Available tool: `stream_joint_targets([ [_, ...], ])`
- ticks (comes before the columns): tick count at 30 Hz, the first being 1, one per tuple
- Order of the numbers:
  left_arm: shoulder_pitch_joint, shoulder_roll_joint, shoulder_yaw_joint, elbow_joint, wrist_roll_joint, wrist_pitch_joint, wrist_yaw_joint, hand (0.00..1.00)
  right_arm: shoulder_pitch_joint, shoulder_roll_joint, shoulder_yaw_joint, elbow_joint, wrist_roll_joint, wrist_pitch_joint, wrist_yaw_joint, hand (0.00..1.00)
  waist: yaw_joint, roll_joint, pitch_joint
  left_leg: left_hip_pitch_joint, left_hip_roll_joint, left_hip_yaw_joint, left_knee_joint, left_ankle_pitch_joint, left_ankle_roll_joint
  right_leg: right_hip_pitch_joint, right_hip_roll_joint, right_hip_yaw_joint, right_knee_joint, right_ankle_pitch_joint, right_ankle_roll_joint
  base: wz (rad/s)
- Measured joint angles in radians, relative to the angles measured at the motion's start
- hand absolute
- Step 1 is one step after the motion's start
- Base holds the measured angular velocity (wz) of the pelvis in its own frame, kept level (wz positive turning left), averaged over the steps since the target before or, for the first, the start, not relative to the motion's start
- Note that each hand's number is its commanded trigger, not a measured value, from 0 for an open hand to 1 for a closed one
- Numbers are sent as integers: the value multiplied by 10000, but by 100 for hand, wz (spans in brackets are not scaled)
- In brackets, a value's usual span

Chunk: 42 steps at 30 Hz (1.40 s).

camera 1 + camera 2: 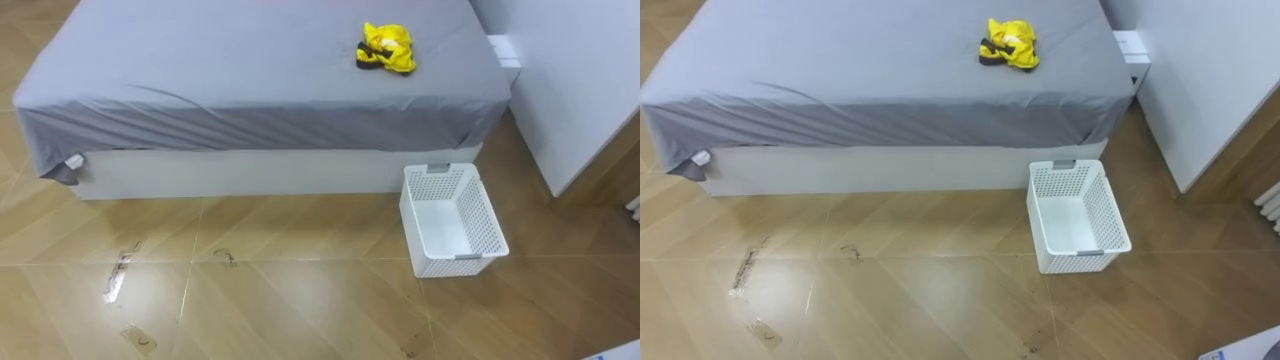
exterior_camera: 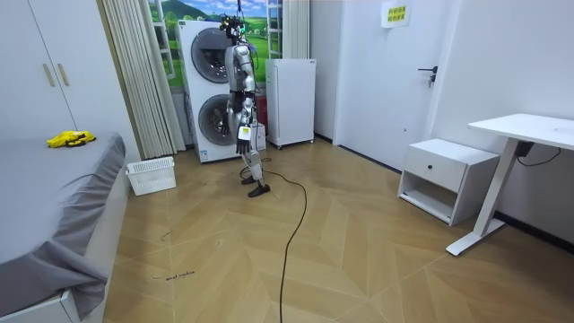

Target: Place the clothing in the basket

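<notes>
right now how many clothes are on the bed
1: a yellow garment bunched on the grey bed, near its far right corner. More may be hidden in the bunch.

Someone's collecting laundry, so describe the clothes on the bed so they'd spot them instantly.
Find the wide bed under a grey sheet. Towards its right end, beyond the white basket on the floor, lies a small crumpled bundle of clothes. Unlike the grey sheet and white basket, it is bright yellow.

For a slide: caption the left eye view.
Yellow clothes on the grey bed, white basket on the floor beside it.
</notes>
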Motion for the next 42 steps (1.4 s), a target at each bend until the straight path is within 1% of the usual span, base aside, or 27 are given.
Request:
stream_joint_targets([
  [10,-2,-3,1,25,-5,-2,33,0,54,2,-17,-49,38,-39,17,0,-4,61,-11,1,4,-11,0,0,0,2,3,12,4,0,0,0],
  [16,11,-9,50,28,-64,-13,63,0,47,2,-3,-81,-6,-33,51,0,-7,88,-22,-55,41,-4,95,-10,-8,-49,3,-113,101,-8,11,1],
  [17,9,-12,33,31,-248,-15,63,0,25,0,-2,-107,-11,-30,50,0,-10,103,-25,-217,108,-4,308,-125,-18,-172,22,-300,290,-64,57,12],
  [18,-4,-4,43,31,-397,-26,69,0,-14,-3,-6,-98,-11,-3,48,0,-9,109,-16,-394,226,-6,601,-264,-34,-265,34,-399,460,-151,41,12],
  [19,-9,4,43,30,-450,-27,72,0,-28,-3,-5,-97,-8,0,46,0,-11,113,-15,-468,262,-6,772,-351,-48,-305,51,-475,543,-195,27,6],
  [21,-10,63,79,29,-770,-46,77,0,-96,-2,14,-68,6,6,84,0,13,110,-5,-920,397,-17,1760,-771,-137,-457,156,-551,886,-480,-140,0],
  [22,-2,90,110,28,-869,-47,77,0,-100,4,16,-56,6,5,105,0,24,104,-4,-1052,423,-6,2015,-834,-181,-521,155,-549,978,-601,-201,0],
  [23,46,145,236,26,-1172,-55,74,0,-96,26,23,-46,41,3,166,0,46,25,2,-1314,449,23,2621,-892,-222,-550,144,-512,1099,-865,-368,5],
  [24,59,209,298,21,-1420,-51,69,0,-92,21,15,-55,90,2,253,0,39,5,-1,-1734,514,41,3374,-895,-226,-540,134,-541,1077,-1068,-453,12],
  [25,75,224,318,-3,-1484,-51,67,0,-92,13,6,-67,94,-5,286,0,21,23,0,-2010,602,87,3890,-883,-237,-536,149,-567,1069,-1080,-487,21],
  [26,69,253,360,-27,-1605,-53,68,0,-89,-14,3,-57,71,-5,320,0,-21,22,26,-2670,851,169,5243,-743,-245,-480,187,-516,1073,-1153,-539,24],
  [27,60,263,349,-21,-1788,-66,70,0,-83,-33,24,-43,97,7,316,0,-30,-24,126,-3466,886,-11,6518,-421,-58,-258,120,-470,1124,-1276,-605,22],
  [28,231,256,213,-4,-1934,-69,78,0,-63,-79,111,-38,165,41,304,0,-32,-162,77,-3909,617,-157,5938,-601,66,-150,-119,-467,1159,-1459,-585,11],
  [29,270,244,115,-5,-1989,-74,78,0,-71,-120,120,-39,174,73,309,0,3,-196,84,-4155,487,-215,5448,-563,7,-142,-209,-456,1186,-1542,-518,0],
  [30,342,209,-18,-17,-1970,-96,78,0,-106,-200,105,-42,169,98,303,0,114,-203,80,-4726,342,-331,4174,-341,-240,-150,-337,-446,1187,-1685,-389,-9],
  [31,392,204,-12,-20,-1976,-117,78,0,-114,-212,93,-52,170,93,298,0,159,-180,82,-4959,350,-353,3445,-138,-385,-113,-372,-445,1184,-1758,-347,-21],
  [32,527,225,4,-19,-1986,-158,98,0,-98,-214,112,-50,169,106,306,0,274,-179,78,-5337,400,-419,2284,454,-472,26,-472,-465,1178,-1945,-270,-32],
  [33,680,229,8,-17,-1977,-172,139,0,-93,-222,174,-59,152,208,305,0,371,-152,95,-5597,453,-481,1697,1020,-439,215,-637,-425,1169,-2158,-165,-35],
  [34,729,227,7,-17,-1978,-172,157,0,-96,-228,221,-79,129,259,301,0,379,-185,87,-5676,439,-471,1588,1353,-388,305,-739,-360,1169,-2282,-92,-36],
  [35,768,215,1,-12,-1977,-181,161,0,-112,-222,216,-102,22,332,294,0,417,-283,24,-5848,368,-209,1856,1993,-251,412,-1015,-258,1165,-2509,100,-28],
  [36,734,184,-7,-18,-1964,-293,150,0,-156,-228,196,-145,-60,321,247,0,454,-317,-86,-6074,333,154,2550,2245,47,504,-1235,-209,1046,-2560,404,-28],
  [37,709,185,-1,-18,-1967,-371,148,0,-121,-212,193,-138,-35,317,218,0,463,-370,-48,-6171,311,313,2975,2156,237,589,-1343,-192,1006,-2567,557,-20],
  [38,602,185,-8,-20,-1994,-466,138,0,-132,-197,193,-145,14,295,219,0,489,-397,-16,-6318,188,392,3808,1550,405,765,-1565,-165,1110,-2361,1036,-14],
  [39,482,203,-2,-26,-1998,-593,135,0,-68,-185,186,-205,16,267,210,0,514,-405,-26,-6286,80,529,4372,947,490,815,-1811,-236,1515,-2199,1282,-9],
  [40,432,215,-4,-51,-2025,-667,135,0,-86,-183,175,-241,23,262,199,0,536,-419,-19,-6212,1,598,4535,683,549,786,-1931,-247,1873,-2117,1396,0],
  [41,303,244,-6,-72,-2197,-838,140,0,-91,-180,166,-394,43,262,106,0,533,-441,-24,-5964,-169,775,4662,283,681,536,-2214,-228,2903,-1852,1433,0],
  [42,145,247,-13,-93,-2221,-949,141,0,-108,-197,161,-517,43,265,-28,0,548,-426,-17,-5537,-288,932,4616,-38,785,107,-2443,-225,4256,-1214,1424,0],
])
